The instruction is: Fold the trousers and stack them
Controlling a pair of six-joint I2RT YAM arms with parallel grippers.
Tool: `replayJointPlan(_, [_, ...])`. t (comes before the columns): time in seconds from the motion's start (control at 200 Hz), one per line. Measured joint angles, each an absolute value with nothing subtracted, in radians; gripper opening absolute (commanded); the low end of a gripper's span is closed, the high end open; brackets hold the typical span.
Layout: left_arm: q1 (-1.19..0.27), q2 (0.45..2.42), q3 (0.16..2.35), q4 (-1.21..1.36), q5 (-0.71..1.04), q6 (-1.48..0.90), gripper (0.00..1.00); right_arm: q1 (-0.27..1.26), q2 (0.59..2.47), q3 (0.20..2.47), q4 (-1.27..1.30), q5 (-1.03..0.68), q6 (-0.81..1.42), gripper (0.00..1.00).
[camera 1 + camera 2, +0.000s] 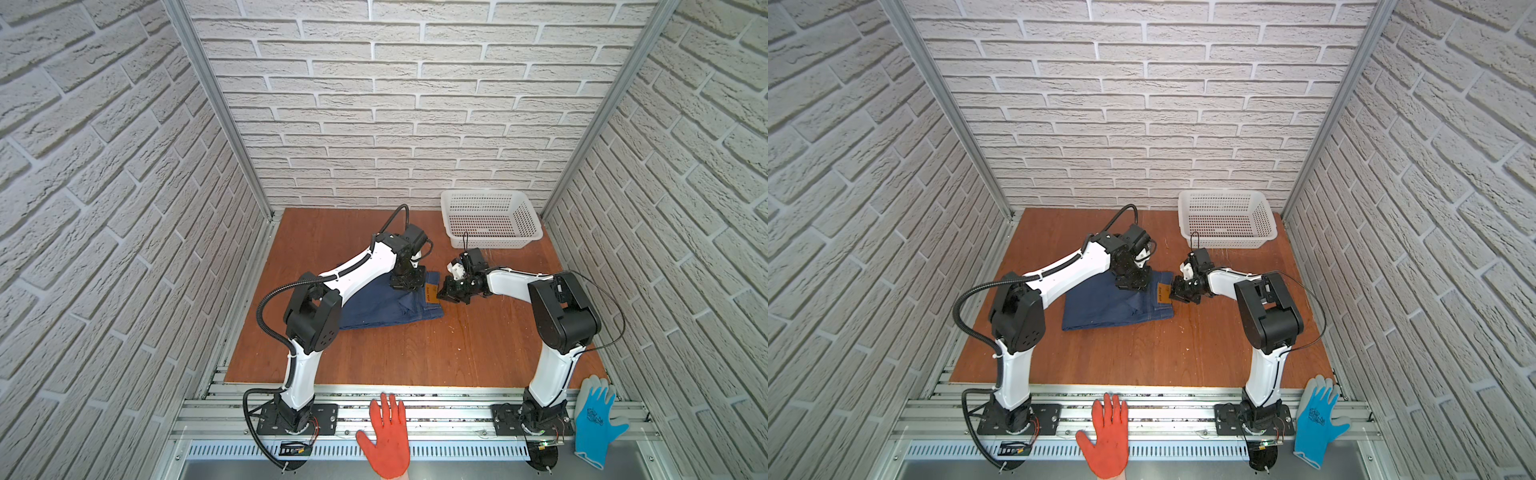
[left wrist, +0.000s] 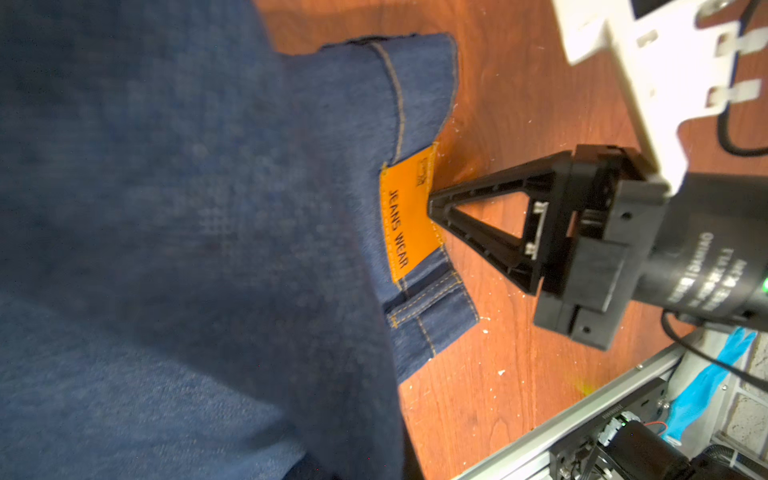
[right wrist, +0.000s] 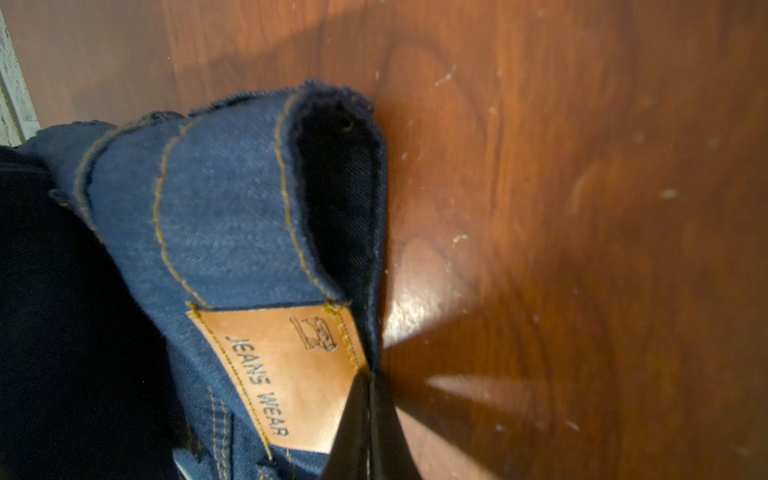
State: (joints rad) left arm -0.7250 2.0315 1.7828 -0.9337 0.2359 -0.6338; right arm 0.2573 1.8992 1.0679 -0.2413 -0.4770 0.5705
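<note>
The trousers [image 1: 374, 307] [image 1: 1100, 307] are dark blue jeans lying folded on the wooden table in both top views, waist towards the right. My left gripper [image 1: 406, 283] [image 1: 1133, 283] is raised at their far edge near the waist. In the left wrist view denim [image 2: 208, 208] fills the left half of the picture and hides its jaws, so it looks shut on the cloth. My right gripper [image 1: 441, 296] [image 1: 1172, 296] [image 2: 432, 203] [image 3: 370, 378] is shut on the waistband beside the tan patch [image 3: 286, 374] [image 2: 409, 216]. The waistband [image 3: 228, 216] is lifted slightly and gapes open.
A white slotted basket [image 1: 490, 220] [image 1: 1225, 220] stands at the table's far right corner. An orange-gloved hand [image 1: 388, 436] rests on the front rail, and a teal-blue glove [image 1: 596, 419] lies by the right arm's base. Bare wood [image 1: 415, 353] lies in front of the jeans.
</note>
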Motion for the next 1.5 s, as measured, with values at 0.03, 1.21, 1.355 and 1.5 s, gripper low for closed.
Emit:
replayJointPlan(0.03, [-0.728, 2.037, 1.787, -0.933, 0.236, -0.634, 0.00, 0.258, 1.899, 1.068, -0.241, -0.477, 0.570, 0.05])
replayJointPlan(1.21, [-0.772, 2.167, 1.930, -0.991, 0.237, -0.619, 0.46, 0.276, 1.897, 1.090, -0.283, -0.442, 0.568, 0.10])
replayJointPlan(1.355, [-0.771, 2.166, 1.929, -0.984, 0.243, -0.613, 0.59, 0.286, 1.856, 1.090, -0.364, -0.385, 0.560, 0.28])
replayJointPlan(1.5, [-0.768, 2.130, 1.920, -0.978, 0.243, -0.603, 0.67, 0.286, 1.762, 1.092, -0.467, -0.292, 0.544, 0.37])
